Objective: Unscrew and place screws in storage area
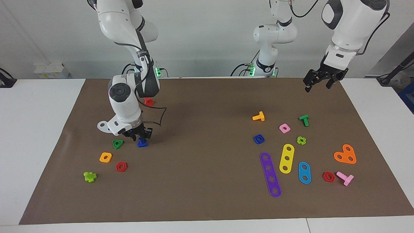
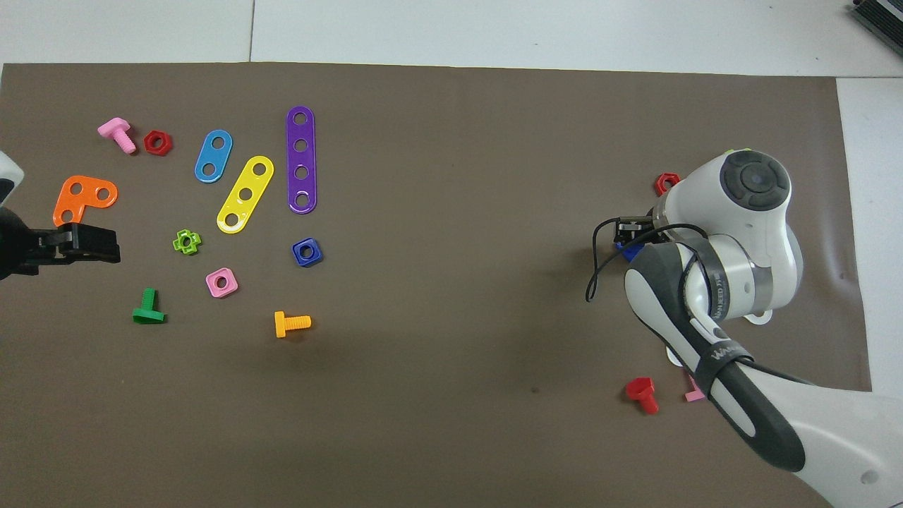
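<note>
A small blue screw (image 1: 142, 142) with a triangular head lies on the brown mat (image 1: 200, 129) toward the right arm's end, beside a green triangular nut (image 1: 118, 144). My right gripper (image 1: 139, 134) is down right at the screw and touches or nearly touches its top. In the overhead view the arm hides all but a sliver of the screw (image 2: 624, 248). My left gripper (image 1: 318, 83) waits open and empty in the air over the mat's edge at the left arm's end; it also shows in the overhead view (image 2: 81, 243).
Near the screw lie an orange nut (image 1: 105, 157), a red hex nut (image 1: 121, 166), a lime bolt (image 1: 90, 176) and a red bolt (image 1: 148, 101). Toward the left arm's end lie an orange bolt (image 1: 258, 116), a blue square nut (image 1: 258, 139), a purple strip (image 1: 270, 174) and several other parts.
</note>
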{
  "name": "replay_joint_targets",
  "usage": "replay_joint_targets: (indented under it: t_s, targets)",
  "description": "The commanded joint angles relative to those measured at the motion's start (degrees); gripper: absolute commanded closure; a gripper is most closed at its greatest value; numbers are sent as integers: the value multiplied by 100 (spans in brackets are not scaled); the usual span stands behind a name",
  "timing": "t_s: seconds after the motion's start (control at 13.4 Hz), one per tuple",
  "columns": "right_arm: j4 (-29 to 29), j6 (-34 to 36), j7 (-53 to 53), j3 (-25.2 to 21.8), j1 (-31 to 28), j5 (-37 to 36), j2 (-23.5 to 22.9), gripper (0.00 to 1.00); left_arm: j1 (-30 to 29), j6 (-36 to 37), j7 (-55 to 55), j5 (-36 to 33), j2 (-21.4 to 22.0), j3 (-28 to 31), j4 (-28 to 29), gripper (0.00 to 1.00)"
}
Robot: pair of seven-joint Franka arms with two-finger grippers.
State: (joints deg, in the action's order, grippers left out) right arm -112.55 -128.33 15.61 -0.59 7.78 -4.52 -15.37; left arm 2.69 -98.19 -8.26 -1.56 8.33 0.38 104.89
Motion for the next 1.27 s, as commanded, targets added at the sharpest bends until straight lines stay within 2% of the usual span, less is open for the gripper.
replay_joint_targets:
  t_s: [0.0,0.3,0.67,0.97,1.12,1.2]
  targets:
    - [224,114,-120,68,-110,127,280,0,12,45,-88,-143,81,15,23,0]
    - [961,659,-93,59,-137,136,613,0,12,45,-88,-143,72,15,31,0]
    - [2481,2300,-137,32,-163,241,790,0,21,45,-88,-143,81,15,23,0]
    - [2265,3242,-225,6,-321,531,1597,0,12,45,-88,-143,72,15,31,0]
    - [1749,3245,-479,6,-347,531,2036,0,21,45,-88,-143,72,15,23,0]
    - [1607,3227,-497,6,-417,531,2107,0,12,45,-88,-143,81,15,31,0]
